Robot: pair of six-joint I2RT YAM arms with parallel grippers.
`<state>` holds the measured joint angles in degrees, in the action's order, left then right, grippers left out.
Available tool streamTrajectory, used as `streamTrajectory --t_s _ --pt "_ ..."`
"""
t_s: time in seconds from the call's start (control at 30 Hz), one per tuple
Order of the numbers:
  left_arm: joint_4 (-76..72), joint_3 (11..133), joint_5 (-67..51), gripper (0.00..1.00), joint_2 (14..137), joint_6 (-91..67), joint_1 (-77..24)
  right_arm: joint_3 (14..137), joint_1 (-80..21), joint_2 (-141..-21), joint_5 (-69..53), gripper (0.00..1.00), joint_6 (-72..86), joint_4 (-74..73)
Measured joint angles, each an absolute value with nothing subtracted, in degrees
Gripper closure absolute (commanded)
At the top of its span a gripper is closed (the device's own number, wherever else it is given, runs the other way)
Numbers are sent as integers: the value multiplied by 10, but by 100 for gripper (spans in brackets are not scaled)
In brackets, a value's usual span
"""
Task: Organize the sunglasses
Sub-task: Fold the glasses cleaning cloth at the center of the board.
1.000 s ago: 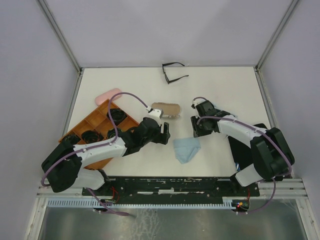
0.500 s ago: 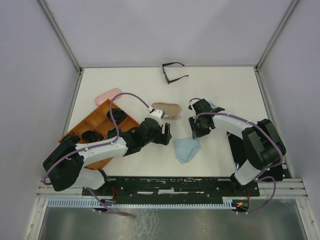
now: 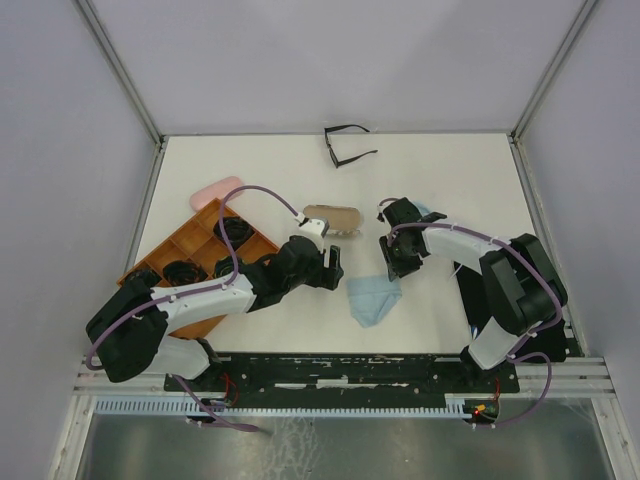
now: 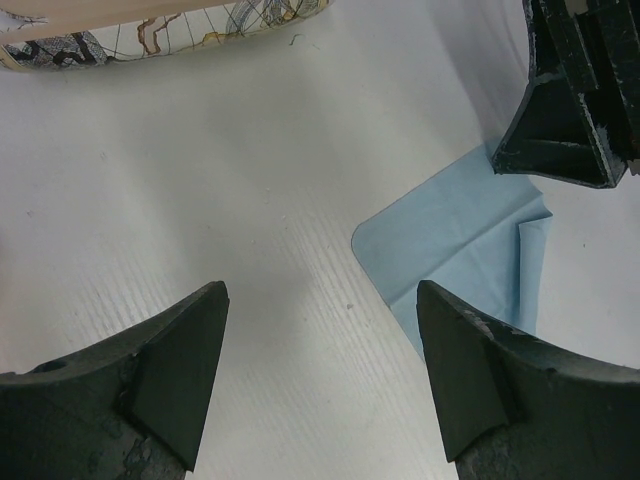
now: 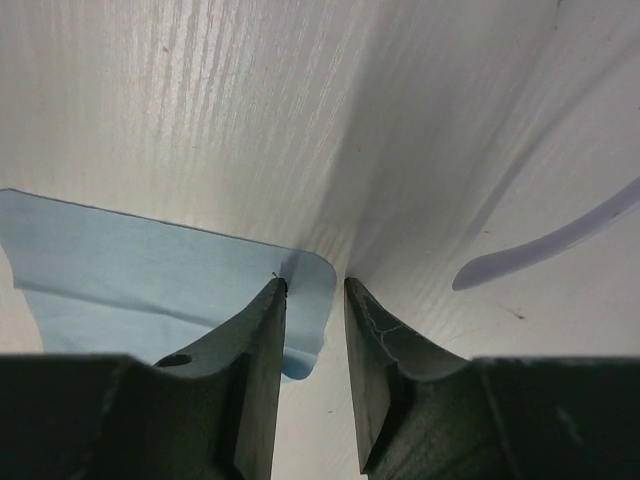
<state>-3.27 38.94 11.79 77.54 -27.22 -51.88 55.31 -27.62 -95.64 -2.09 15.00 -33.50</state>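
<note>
One thin-framed pair of sunglasses (image 3: 345,148) lies at the table's (image 3: 460,180) far edge, well apart from both arms. Dark coiled cables sit in the tray (image 3: 196,244). The wrist views show the left gripper (image 4: 320,300) wide open and empty, and the right gripper (image 5: 315,285) narrowly parted at the cloth's (image 5: 150,270) corner, clamping nothing.

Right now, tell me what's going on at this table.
The right gripper is down at a corner of the light-blue cloth, fingers narrowly apart over it. The left gripper hovers open beside the cloth, holding nothing. Dark coiled cables sit in the orange tray; a black-framed pair of sunglasses lies untouched at the far edge of the table.
</note>
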Motion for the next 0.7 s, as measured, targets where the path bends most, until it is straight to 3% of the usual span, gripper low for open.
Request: streamTrajectory --t_s 0.2,0.5,0.7 --pt "-36 389 118 18 775 -279 -519 554 -276 -959 -14 69 158 -336" --pt "-47 389 118 18 778 -287 -519 555 -277 -960 -20 93 175 -333" --pt "-65 389 118 20 807 -289 -519 548 -276 -956 -24 100 185 -324"
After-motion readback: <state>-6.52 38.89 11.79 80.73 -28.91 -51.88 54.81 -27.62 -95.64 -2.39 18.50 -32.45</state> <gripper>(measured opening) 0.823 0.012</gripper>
